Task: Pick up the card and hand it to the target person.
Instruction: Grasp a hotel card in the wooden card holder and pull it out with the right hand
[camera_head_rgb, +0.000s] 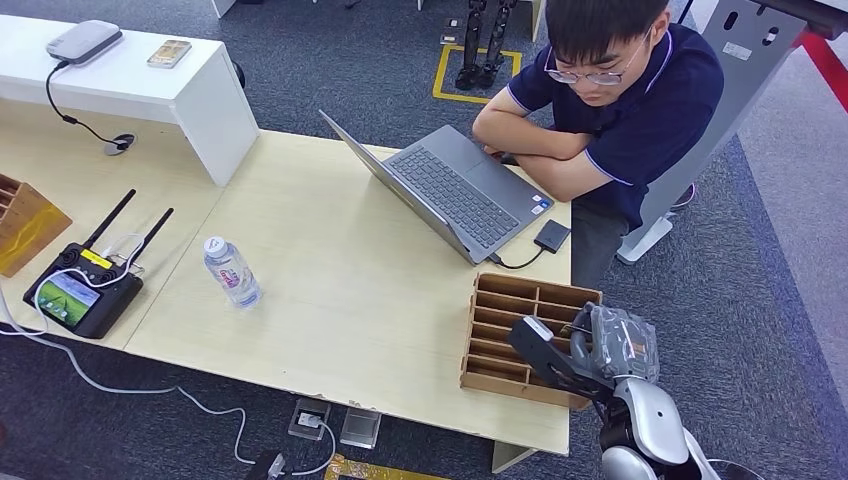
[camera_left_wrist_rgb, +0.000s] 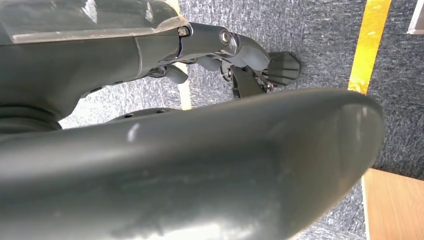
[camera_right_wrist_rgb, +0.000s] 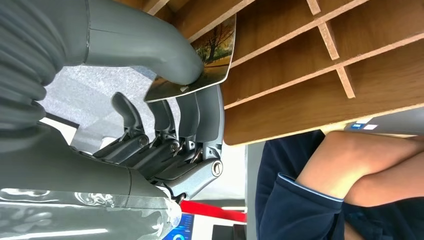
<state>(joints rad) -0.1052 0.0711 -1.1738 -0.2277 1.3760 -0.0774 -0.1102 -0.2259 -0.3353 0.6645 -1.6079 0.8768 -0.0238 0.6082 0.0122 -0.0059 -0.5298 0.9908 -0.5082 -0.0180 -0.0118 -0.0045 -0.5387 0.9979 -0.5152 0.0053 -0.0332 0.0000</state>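
Card (camera_right_wrist_rgb: 200, 62) with a picture of autumn trees, pinched between the thick grey thumb and the darker fingers (camera_right_wrist_rgb: 200, 112) of the robot's right hand (camera_right_wrist_rgb: 170, 100), as seen in the right wrist view; the card's far end lies against the wooden dividers of a slotted organizer (camera_right_wrist_rgb: 320, 55). In the head view, the right hand (camera_head_rgb: 590, 350) hovers at the near right corner of a pale wooden table (camera_head_rgb: 340, 300), just over the wooden slotted organizer (camera_head_rgb: 500, 340) that sits there. Across that corner a person (camera_head_rgb: 610, 90) in a dark blue polo shirt sits with arms folded, leaning on the table edge beside an open grey laptop (camera_head_rgb: 450, 190); a small dark adapter (camera_head_rgb: 552, 236) lies next to the laptop. Farther left on the table stand a water bottle (camera_head_rgb: 232, 272) and a black remote controller with two antennas (camera_head_rgb: 85, 285). The left hand (camera_left_wrist_rgb: 240, 55) shows in its wrist view above grey carpet and a yellow floor stripe; its fingers look curled inward, but whether they are closed I cannot tell.
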